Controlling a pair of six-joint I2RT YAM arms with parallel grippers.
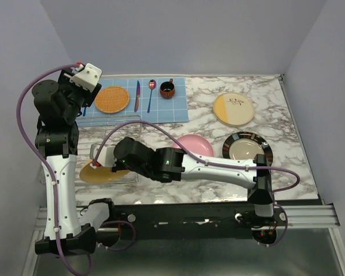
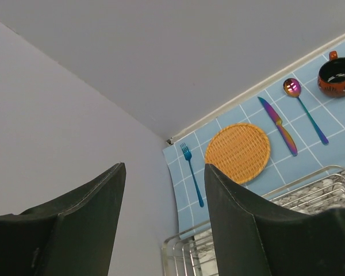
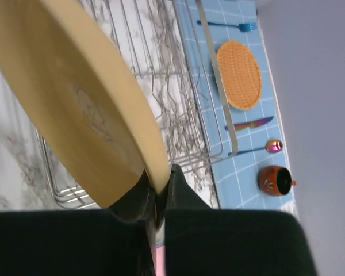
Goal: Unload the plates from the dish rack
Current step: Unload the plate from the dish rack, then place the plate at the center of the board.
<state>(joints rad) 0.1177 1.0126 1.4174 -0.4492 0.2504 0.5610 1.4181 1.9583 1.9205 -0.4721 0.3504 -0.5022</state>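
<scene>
Right claw clamps the rim of the yellow-orange plate at the near end of the dish rack. I see the left claw released, raised beyond its far left corner.

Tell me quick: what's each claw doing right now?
Left claw: open, holding nothing.
Right claw: closed on the rim of the yellow plate.

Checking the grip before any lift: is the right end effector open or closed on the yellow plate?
Closed: the right end effector pinches the yellow plate at its rim, a finger on each face.
</scene>
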